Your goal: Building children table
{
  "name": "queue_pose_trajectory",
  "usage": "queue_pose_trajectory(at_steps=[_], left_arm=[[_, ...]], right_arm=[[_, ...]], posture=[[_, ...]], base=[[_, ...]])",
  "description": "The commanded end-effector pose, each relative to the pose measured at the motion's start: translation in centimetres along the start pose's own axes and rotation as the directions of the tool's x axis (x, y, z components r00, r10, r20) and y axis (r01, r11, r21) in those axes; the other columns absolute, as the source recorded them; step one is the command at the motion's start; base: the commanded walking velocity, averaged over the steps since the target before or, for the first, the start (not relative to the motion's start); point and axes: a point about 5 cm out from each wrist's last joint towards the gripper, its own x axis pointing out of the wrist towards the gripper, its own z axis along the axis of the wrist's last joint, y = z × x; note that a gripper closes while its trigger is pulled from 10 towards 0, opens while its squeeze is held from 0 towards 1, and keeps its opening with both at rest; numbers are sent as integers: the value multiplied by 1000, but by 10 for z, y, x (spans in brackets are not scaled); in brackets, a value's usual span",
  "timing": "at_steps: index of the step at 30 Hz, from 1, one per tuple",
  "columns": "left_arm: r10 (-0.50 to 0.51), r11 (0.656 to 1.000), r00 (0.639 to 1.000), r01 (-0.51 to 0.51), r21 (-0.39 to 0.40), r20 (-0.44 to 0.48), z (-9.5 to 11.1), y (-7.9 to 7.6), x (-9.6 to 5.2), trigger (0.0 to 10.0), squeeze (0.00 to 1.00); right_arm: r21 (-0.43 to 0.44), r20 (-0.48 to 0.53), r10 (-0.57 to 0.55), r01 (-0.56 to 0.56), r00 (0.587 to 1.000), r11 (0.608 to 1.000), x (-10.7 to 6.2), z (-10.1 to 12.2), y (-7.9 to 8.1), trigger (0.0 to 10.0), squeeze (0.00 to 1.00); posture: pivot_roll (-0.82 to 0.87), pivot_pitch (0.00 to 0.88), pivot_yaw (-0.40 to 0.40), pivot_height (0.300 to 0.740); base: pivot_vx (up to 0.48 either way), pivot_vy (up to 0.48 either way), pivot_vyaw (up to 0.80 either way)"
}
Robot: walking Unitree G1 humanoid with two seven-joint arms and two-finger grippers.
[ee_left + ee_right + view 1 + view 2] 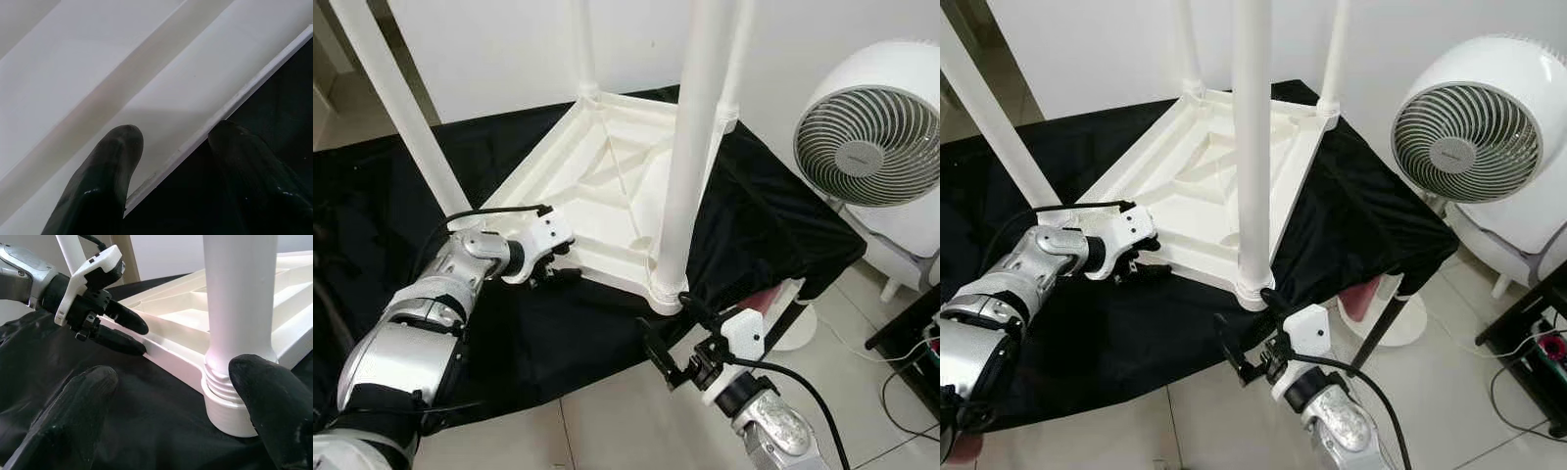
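While the children's table (607, 186) lies inverted on the black-draped desk (759, 220), four legs up, the left pincer (551, 269) at nine o'clock straddles its near rim, spread, seemingly to steady it. Right pincer (674, 338), at six o'clock, gapes unladen before the nearest leg (690, 147). A fan (873, 127) stands at three o'clock.

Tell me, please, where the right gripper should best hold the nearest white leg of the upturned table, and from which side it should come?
Probably low on the nearest leg, just above its threaded collar, coming from the robot's side. The leg is a smooth upright round tube, so open fingers can close across it. The right gripper is open beside the collar; the left gripper straddles the table top's rim.
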Motion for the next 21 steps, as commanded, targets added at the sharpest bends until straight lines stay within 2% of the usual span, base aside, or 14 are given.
queue_pose_trajectory(at_steps=[1, 6, 9, 15, 21], left_arm=[[186, 982, 980, -188, -32, -72, -14, 3, 3, 10000, 0], [161, 986, 977, -166, -24, -137, -21, 0, 4, 10000, 0], [134, 991, 971, -136, 7, -197, -26, -4, 5, 10000, 0], [125, 992, 970, -123, 23, -207, -25, -5, 7, 10000, 0], [90, 992, 971, -68, 105, -224, -18, -11, 15, 10000, 0]], right_arm=[[-3, 3, -3, 3, 1000, 1000, 0, 0, 1, 10000, 0], [-5, 5, -7, 7, 1000, 1000, 0, 0, 1, 10000, 0], [-5, 8, -11, 11, 1000, 1000, 1, 1, 2, 10000, 0], [-6, 10, -11, 11, 1000, 1000, 1, 1, 2, 10000, 0], [-6, 9, -9, 9, 1000, 1000, 1, 0, 4, 10000, 0]], posture=[[-78, 126, 111, 740], [-77, 128, 117, 740], [-77, 130, 123, 740], [-78, 129, 128, 740], [-82, 123, 135, 740]], base=[[0, 0, 0], [0, 0, 0], [0, 0, 0], [0, 0, 0], [0, 0, 0]])
